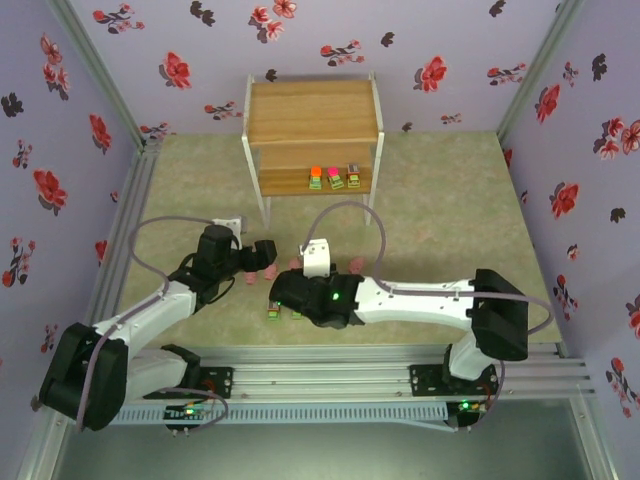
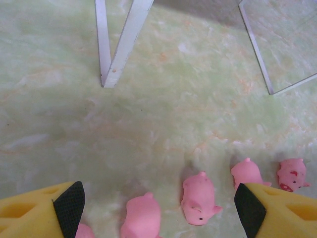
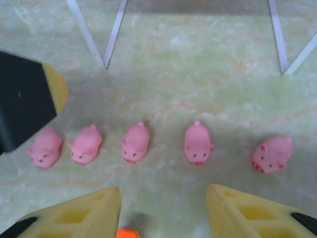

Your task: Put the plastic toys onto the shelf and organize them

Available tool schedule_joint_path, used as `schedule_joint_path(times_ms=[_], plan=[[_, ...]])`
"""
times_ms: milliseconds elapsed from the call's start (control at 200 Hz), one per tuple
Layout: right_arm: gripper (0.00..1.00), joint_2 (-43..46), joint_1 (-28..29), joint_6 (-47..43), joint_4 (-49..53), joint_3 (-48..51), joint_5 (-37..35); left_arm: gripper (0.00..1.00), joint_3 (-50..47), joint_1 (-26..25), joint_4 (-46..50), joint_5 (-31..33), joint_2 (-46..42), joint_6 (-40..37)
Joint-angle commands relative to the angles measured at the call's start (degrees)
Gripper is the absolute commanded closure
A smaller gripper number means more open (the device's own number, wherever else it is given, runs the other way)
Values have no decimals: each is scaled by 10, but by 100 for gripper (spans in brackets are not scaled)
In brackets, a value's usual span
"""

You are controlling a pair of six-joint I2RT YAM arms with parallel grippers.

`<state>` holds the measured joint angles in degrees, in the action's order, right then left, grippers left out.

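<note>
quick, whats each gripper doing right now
left gripper: open, holding nothing
right gripper: open, holding nothing

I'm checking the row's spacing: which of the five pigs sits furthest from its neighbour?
The rightmost pig in the right wrist view; the gap to the next pig is the widest in the row.

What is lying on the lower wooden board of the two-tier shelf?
Three small square plastic blocks stand in a row near its front edge. The upper board hides the rear of the lower board, so anything there cannot be seen.
</note>
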<state>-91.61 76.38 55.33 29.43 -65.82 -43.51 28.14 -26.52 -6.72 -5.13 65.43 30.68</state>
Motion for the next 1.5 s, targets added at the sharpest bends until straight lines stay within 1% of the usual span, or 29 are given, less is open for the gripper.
schedule_joint_path(times_ms=[0,160,220,230,255,375,460,585,655,725,895,1110,1395,1495], plan=[[69,-12,24,83,15,10,-18,17,17,-3,11,7,-9,-9],[68,-49,57,129,6,11,5,17,23,-5,28,8,-6,-12],[68,-63,58,141,8,7,10,17,22,-8,36,8,-8,-12],[68,-65,69,143,8,7,10,17,23,-8,37,9,-9,-12],[68,-69,76,147,8,6,12,17,23,-10,40,10,-11,-13],[68,-86,88,168,5,11,22,17,29,-14,69,18,-25,-11],[68,-93,95,179,-1,17,27,17,28,-23,104,29,-53,-8],[68,-109,101,191,-14,26,38,17,4,-35,160,58,-124,1],[68,-119,101,200,-21,32,43,17,-13,-42,193,79,-170,6],[68,-127,102,205,-27,35,44,17,-30,-47,220,87,-209,13],[68,-143,100,207,-36,33,46,17,-64,-58,256,86,-258,27],[66,-162,95,201,-47,24,48,17,-97,-73,256,75,-280,41],[68,-179,75,182,-78,22,55,17,-100,-84,263,75,-290,45],[69,-187,69,179,-75,15,56,17,-100,-86,263,77,-290,44]])
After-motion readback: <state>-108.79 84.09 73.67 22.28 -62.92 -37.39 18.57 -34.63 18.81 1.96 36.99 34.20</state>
